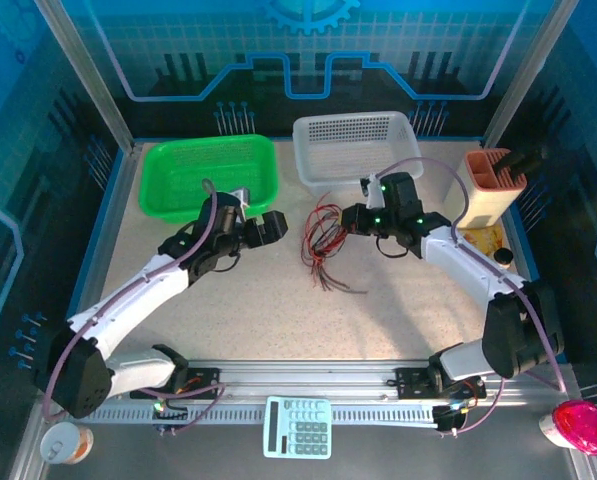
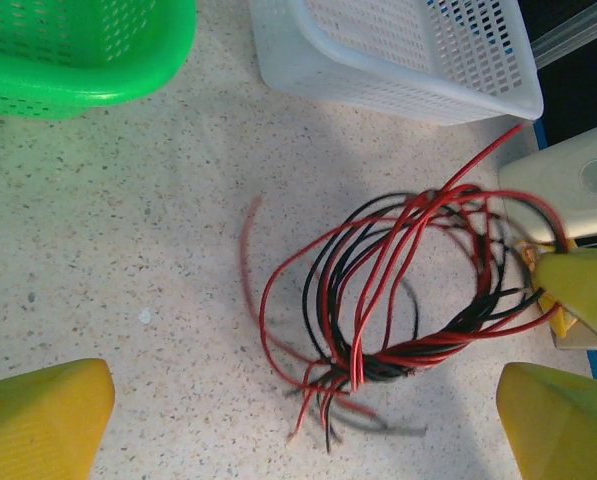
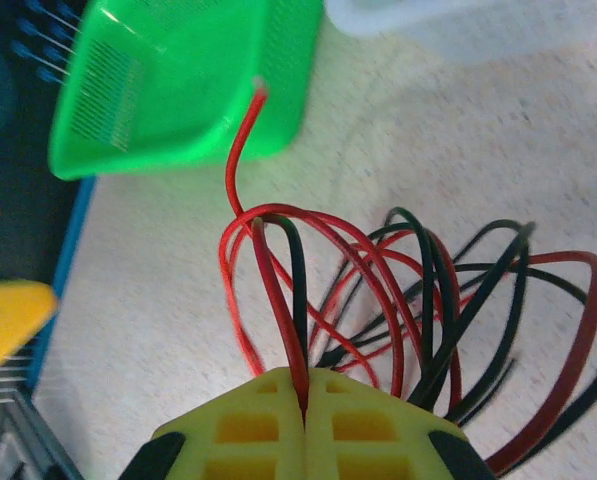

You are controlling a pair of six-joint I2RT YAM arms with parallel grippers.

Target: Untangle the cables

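table (image 1: pixel 248 310): speckled beige top with a blue rim at left and right. An aluminium rail (image 1: pixel 308 382) runs along its lower edge in the top view. Open speckled surface lies from the centre down to the rail and across the lower left.

green basket (image 1: pixel 210 175): upper left, at the far edge; its mesh floor is in plain sight.

white basket (image 1: pixel 353 148): upper centre, just beside the green one; its perforated floor is in plain sight.

tan holder (image 1: pixel 490 190): upper right, at the table's right rim, with a dark object standing in its slots.

left gripper (image 1: pixel 270 224): centre-left, below the green basket and apart from the bundle. Its yellow fingers (image 2: pixel 43 420) are spread wide, at the two lower corners of the left wrist view.

right gripper (image 1: pixel 350 218): centre-right, below the white basket. Its yellow fingers (image 3: pixel 248 425) are pressed together on one red and one black strand.

cables (image 1: pixel 323 243): centre, between the two grippers, near the white basket's lower-left corner.
- They are thin red and black strands in overlapping loops.
- In the left wrist view they are twisted together along the coil's lower right. Loose ends fan toward the lower edge, and one red end rises to the upper right.
- In the right wrist view the loops arch up from the closed fingers, and a red tip points at the green basket.

calculator (image 1: pixel 298 427): bottom centre, below the rail.
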